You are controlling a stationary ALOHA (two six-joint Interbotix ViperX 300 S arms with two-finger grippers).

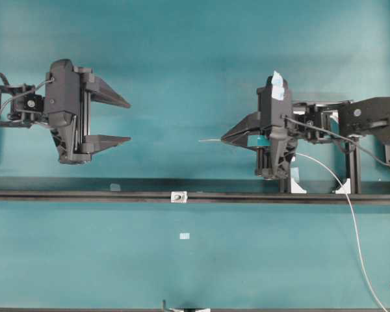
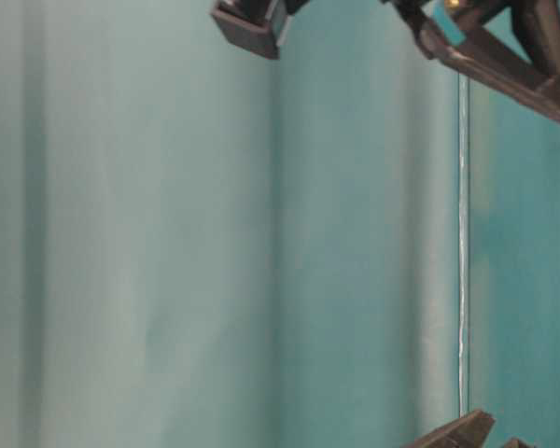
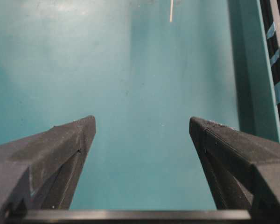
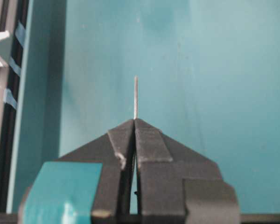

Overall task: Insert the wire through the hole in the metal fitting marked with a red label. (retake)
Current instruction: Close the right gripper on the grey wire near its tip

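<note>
Item: left gripper (image 1: 120, 119), toward the left edge of the teal surface (image 1: 195, 52), jaws spread wide and released, nothing between them; its fingers (image 3: 60, 154) flanked only bare teal in the left wrist view, with a short pale wire end showing far ahead near the top of that view. Item: black rail (image 1: 84, 194), running edge to edge across the surface, nearer the bottom edge than either gripper. Item: metal fitting (image 1: 179, 196), small silvery square seated on the rail near its middle, no wire in it; the red label could not be made out at this size. Item: small pale flat tag (image 1: 184, 236), lying on the surface just below the fitting. Item: right gripper (image 1: 223, 138), toward the right edge, jaws clenched on the wire (image 1: 351, 214); a short stiff tip projected from the pinched fingertips toward the left, above the rail and to the right of the fitting, well apart from it, while the long remainder trailed in a loose curve across the rail toward the bottom right corner. Status, judged: wire grasped near its end, that much done; left to do were bringing the tip to the fitting, lining it up with the hole and threading it through.
</note>
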